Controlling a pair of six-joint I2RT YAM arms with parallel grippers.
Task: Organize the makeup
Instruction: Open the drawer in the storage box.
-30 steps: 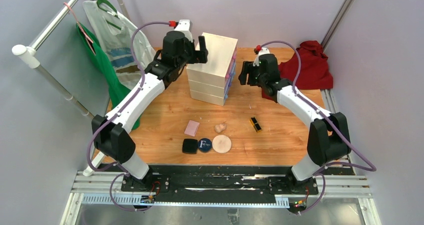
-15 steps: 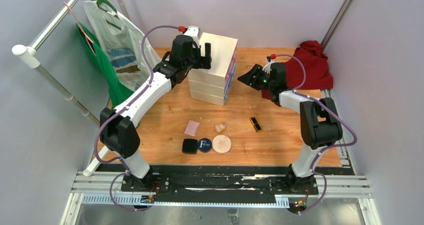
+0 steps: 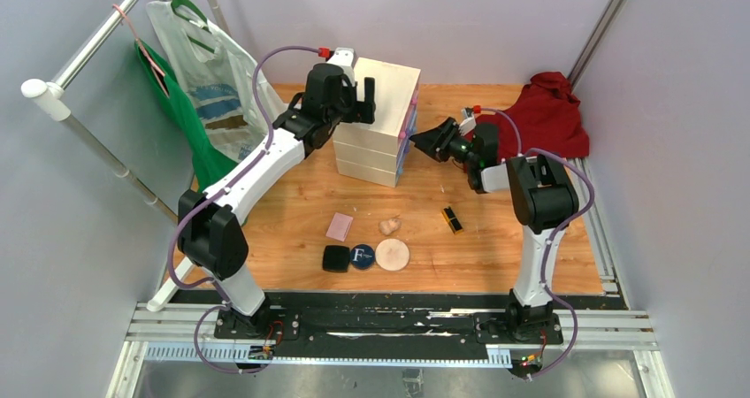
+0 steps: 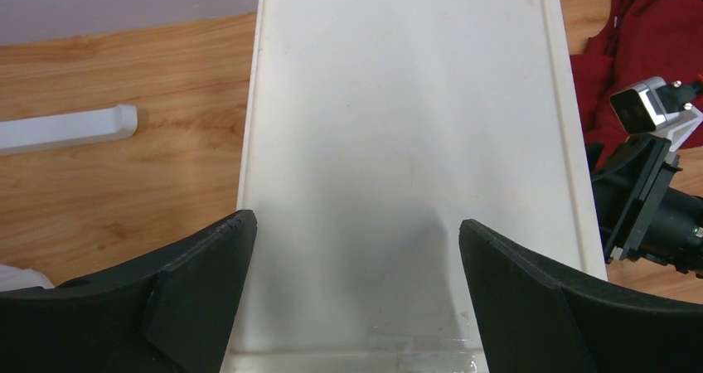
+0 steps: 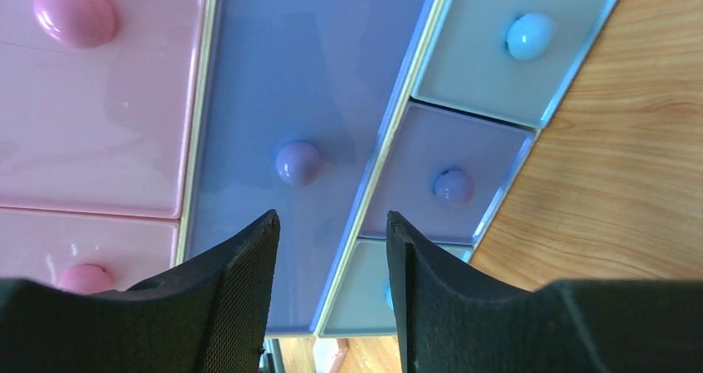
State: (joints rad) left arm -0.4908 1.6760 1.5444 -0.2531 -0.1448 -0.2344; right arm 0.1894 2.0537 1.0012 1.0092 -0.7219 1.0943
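Here the right gripper has its fingers parted with nothing between them, aimed at the drawer fronts of the chest. In the right wrist view the nearest knob sits just above the gap and a little to its left, in the middle of the big purple drawer. The step in hand appears to be opening a drawer to store things. To do it well, the gripper should centre that knob between its fingers before it pinches. It should then draw straight back toward the right of the overhead view, square to the drawer front, so the drawer does not jam.

The left gripper is spread wide across the chest's flat top in the upper centre. Whether its fingers touch the sides cannot be told. It looks placed to brace the chest, which should keep the chest from sliding with the pull.

The makeup lies well apart from both grippers on the table, in the lower centre. There are a pink square, a sponge, a black compact, a navy compact and a puff. The lipstick lies to their right. Its long axis runs from upper left to lower right, and its cap end cannot be made out.
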